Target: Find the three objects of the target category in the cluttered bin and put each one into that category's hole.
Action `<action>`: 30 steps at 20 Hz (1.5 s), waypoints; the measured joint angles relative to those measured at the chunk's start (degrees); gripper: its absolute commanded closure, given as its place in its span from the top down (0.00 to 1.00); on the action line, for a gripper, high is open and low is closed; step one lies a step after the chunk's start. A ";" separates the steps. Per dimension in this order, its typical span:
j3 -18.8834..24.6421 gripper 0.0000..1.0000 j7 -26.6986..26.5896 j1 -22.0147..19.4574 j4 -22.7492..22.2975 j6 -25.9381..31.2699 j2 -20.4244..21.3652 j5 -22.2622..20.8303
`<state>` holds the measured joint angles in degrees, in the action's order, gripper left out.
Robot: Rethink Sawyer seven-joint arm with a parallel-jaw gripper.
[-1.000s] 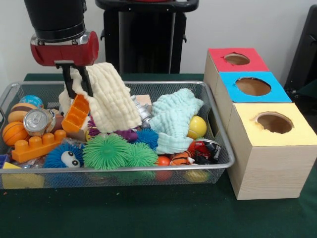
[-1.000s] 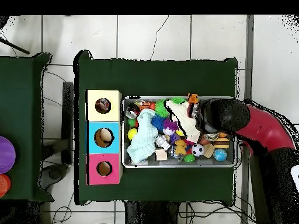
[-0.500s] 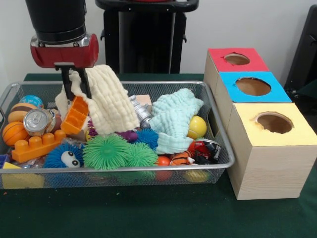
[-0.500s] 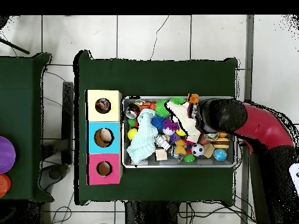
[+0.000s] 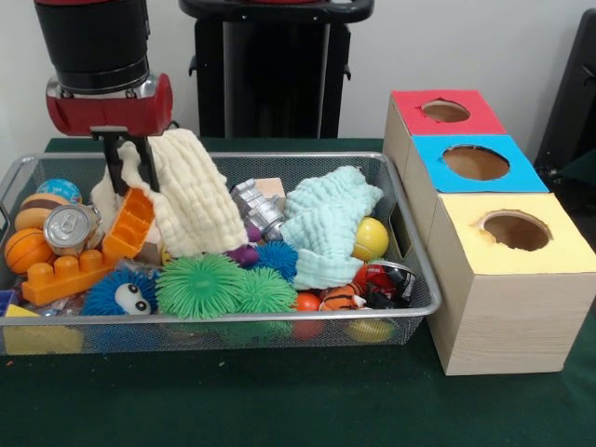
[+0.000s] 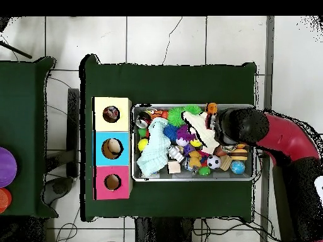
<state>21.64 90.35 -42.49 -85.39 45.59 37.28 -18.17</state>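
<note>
Now my gripper (image 5: pixel 128 168) is pinching a soft cream cloth (image 5: pixel 191 200), lifted at the left part of the wire basket (image 5: pixel 414 261), with an orange block (image 5: pixel 128 223) hanging against it. Below are spiky green balls (image 5: pixel 200 284), a can (image 5: pixel 70 228) and a pale blue cloth (image 5: pixel 326 223), packed tight. From above, my arm hides that corner; the three-hole box (image 6: pixel 112 148) touches the basket's other end.

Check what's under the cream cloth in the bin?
The cream cloth hangs from the gripper, whose fingers are shut on it. An orange block and a purple spiky toy poke out below its hem. Anything deeper under it is covered.
</note>
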 measured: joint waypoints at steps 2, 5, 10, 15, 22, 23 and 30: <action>0.21 0.00 -0.01 -0.08 0.47 0.32 -0.34 -0.24; 1.01 0.00 -0.01 -0.39 1.98 1.41 -1.23 -0.58; 2.16 0.00 -0.01 -0.88 3.65 2.41 -2.17 -0.75; 3.12 1.00 -0.02 -1.44 5.31 2.87 -3.18 -1.51; 4.17 1.00 -0.02 -1.77 7.05 3.18 -4.01 -2.67; 4.31 1.00 -0.02 -1.78 7.29 3.27 -4.16 -2.68; 5.10 1.00 -0.02 -1.61 7.83 3.30 -4.34 -3.28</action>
<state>26.73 90.33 -44.10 -77.56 48.89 32.94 -21.45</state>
